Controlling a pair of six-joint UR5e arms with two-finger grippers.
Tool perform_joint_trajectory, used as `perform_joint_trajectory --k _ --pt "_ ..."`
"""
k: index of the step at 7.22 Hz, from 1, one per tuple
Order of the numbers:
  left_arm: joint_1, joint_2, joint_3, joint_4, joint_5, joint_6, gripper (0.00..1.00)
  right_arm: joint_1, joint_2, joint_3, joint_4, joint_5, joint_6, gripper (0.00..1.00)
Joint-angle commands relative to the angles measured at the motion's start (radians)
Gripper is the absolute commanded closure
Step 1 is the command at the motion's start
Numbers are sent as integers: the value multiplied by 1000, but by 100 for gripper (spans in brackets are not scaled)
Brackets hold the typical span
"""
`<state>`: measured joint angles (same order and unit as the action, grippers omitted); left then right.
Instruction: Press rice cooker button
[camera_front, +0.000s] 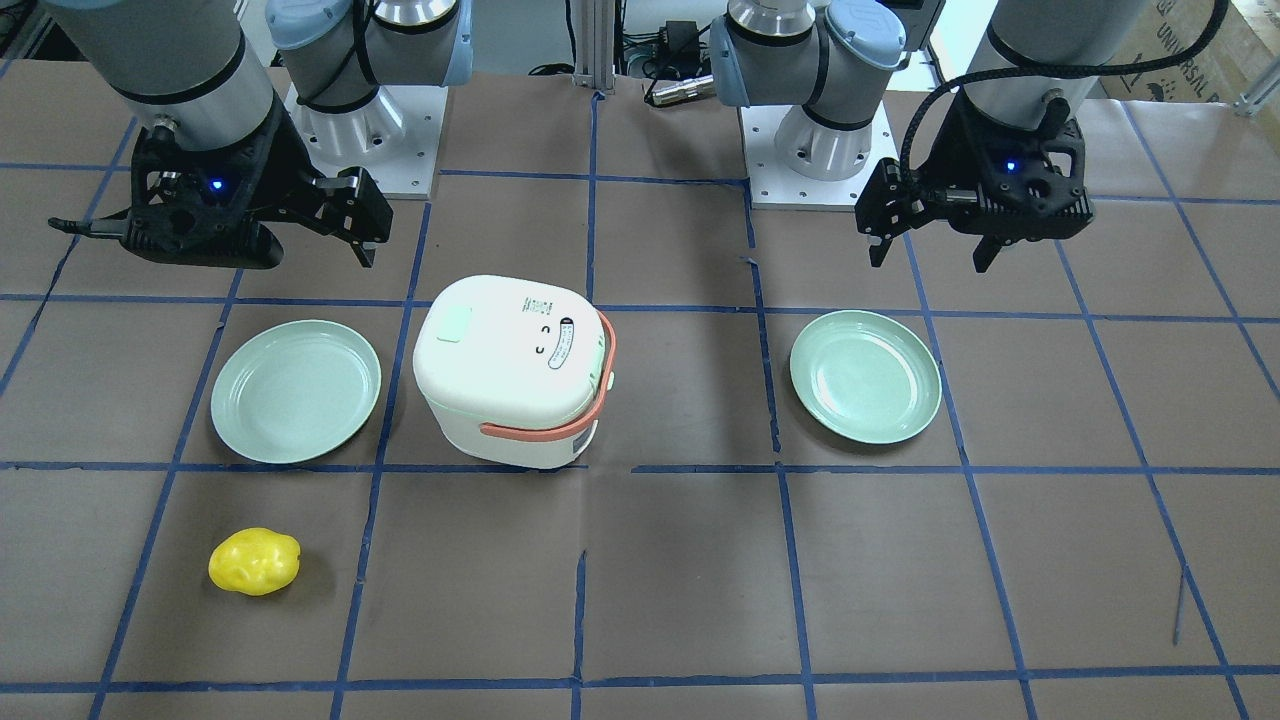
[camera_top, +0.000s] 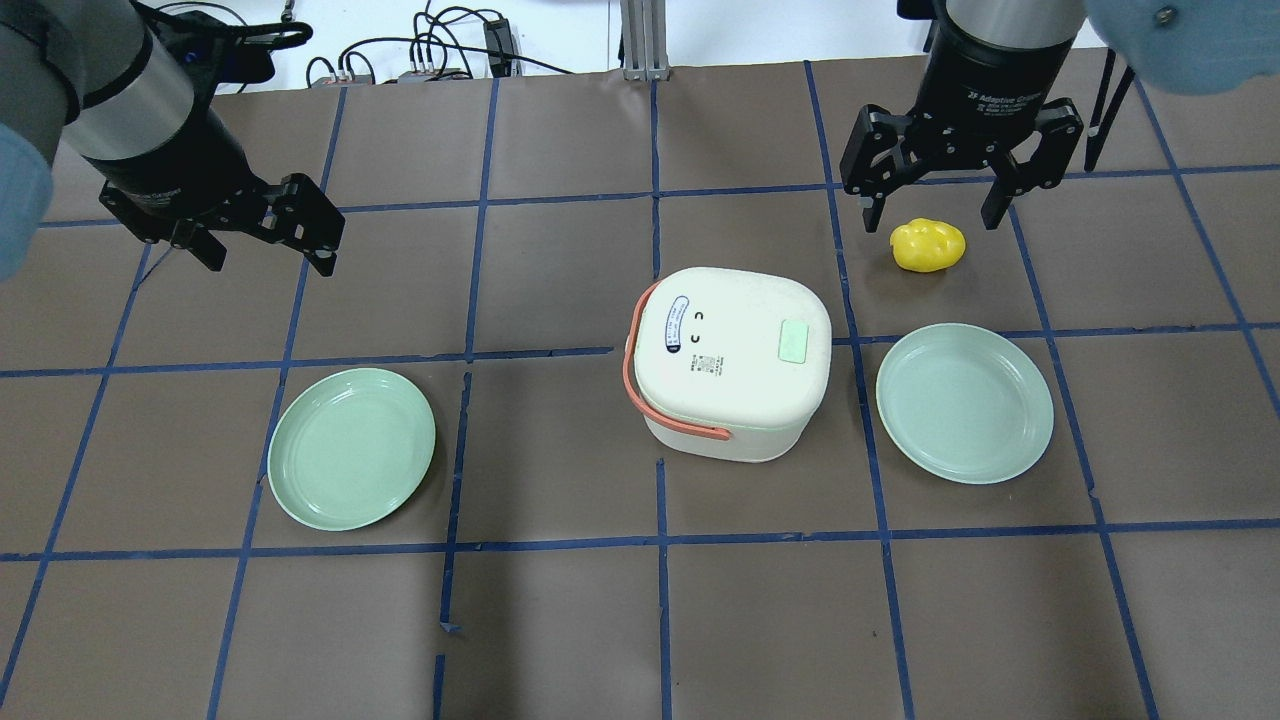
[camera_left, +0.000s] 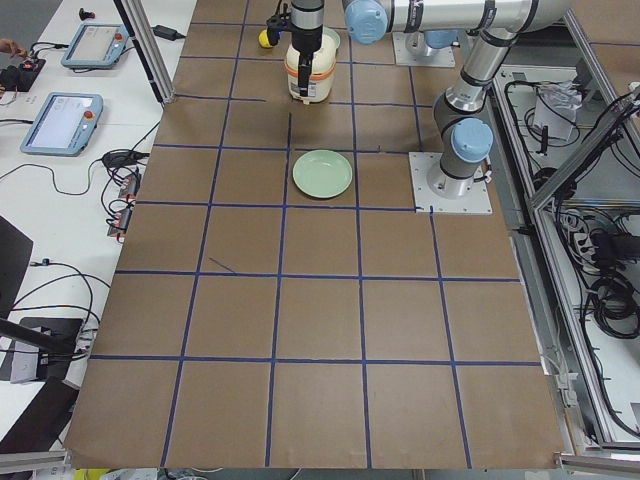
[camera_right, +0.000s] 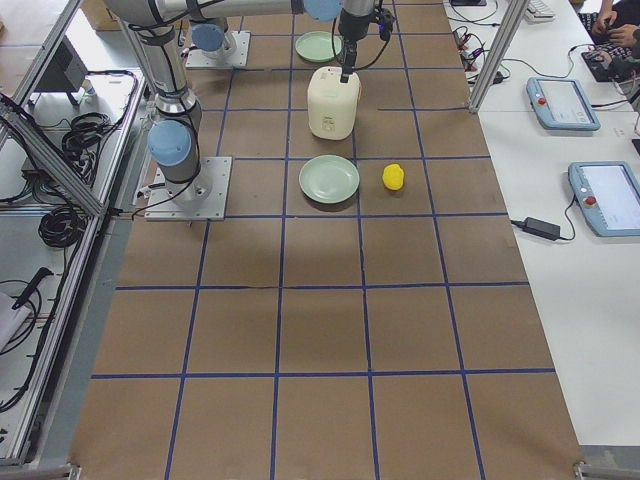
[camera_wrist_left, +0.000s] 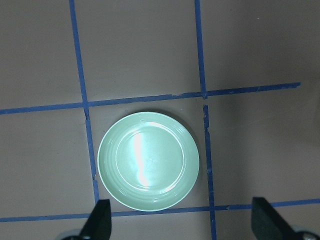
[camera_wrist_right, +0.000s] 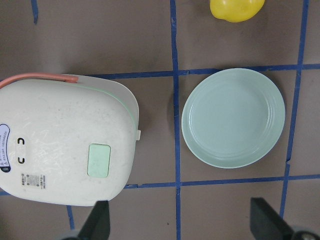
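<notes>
In the overhead view, look to the upper left of the frame. There the left end effector hangs above the bare brown bench. Its two fingers are spread wide and have nothing between them. The left wrist view agrees: you see both fingertips far apart at the bottom corners, with only bench and plate showing in the gap.

Below and a little right of it, in the lower left, the first mint-green plate lies flat on the bench. It is well apart from everything else.

Just right of the frame's centre you'll find the rice cooker, standing upright with its lid closed. Its coral-orange handle is folded down around the left and near sides. On the lid, the oval label sits toward the left. The pale green rectangular button sits toward the right edge. Neither arm touches the cooker.

To the right of the cooker, near but not touching, lies the second mint-green plate. In the right wrist view you can see a strip of bench and a blue tape line between the two.

Above that plate, in the upper right, rests a yellow lumpy fruit-like object. The right end effector hangs well off to one side of it with fingers fully spread and grips nothing. You cannot tell from the overhead view how far it is above the bench. The right wrist view looks down on the cooker's button side and the plate from well above.
</notes>
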<state>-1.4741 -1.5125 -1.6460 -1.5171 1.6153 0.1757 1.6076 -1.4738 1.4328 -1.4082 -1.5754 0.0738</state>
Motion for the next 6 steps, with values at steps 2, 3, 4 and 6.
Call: perform_joint_trajectory --k 2,3,4,6 --pt "0 0 0 0 0 -1 0 0 0 0 0 2 1 0" --pt "0 2 0 0 0 1 0 0 1 0 0 2 1 0" --pt "0 0 0 0 0 -1 0 0 -2 0 0 2 1 0" --pt "0 0 0 0 0 -1 0 0 -6 0 -3 3 12 0"
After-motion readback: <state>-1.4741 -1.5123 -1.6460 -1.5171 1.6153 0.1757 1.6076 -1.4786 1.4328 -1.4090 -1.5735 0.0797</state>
